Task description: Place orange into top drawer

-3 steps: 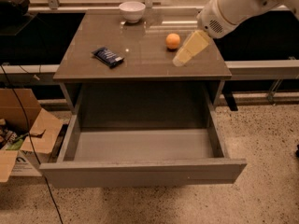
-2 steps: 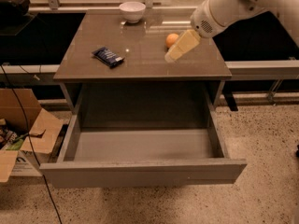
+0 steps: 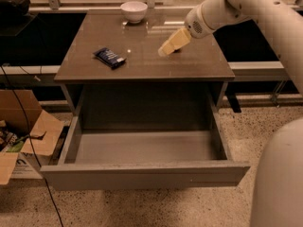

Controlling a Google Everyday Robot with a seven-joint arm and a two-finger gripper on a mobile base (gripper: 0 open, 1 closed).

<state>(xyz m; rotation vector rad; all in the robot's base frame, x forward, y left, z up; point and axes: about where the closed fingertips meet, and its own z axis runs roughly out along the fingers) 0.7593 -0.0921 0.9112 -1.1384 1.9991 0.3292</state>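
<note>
The top drawer (image 3: 142,175) of the grey-brown cabinet stands pulled wide open, and its grey inside holds nothing. My gripper (image 3: 165,50) hangs low over the cabinet top (image 3: 142,63), right of its middle, with the white arm reaching in from the upper right. The orange is hidden: it does not show anywhere on the cabinet top, and the gripper covers the spot where it lay.
A white bowl (image 3: 134,11) stands at the back of the cabinet top. A dark blue snack packet (image 3: 109,57) lies on its left part. An open cardboard box (image 3: 28,131) sits on the floor to the left. The robot's white body (image 3: 279,183) fills the lower right.
The gripper has moved left and down over the orange, which showed beside it before and is now covered. The drawer, bowl and packet have not moved.
</note>
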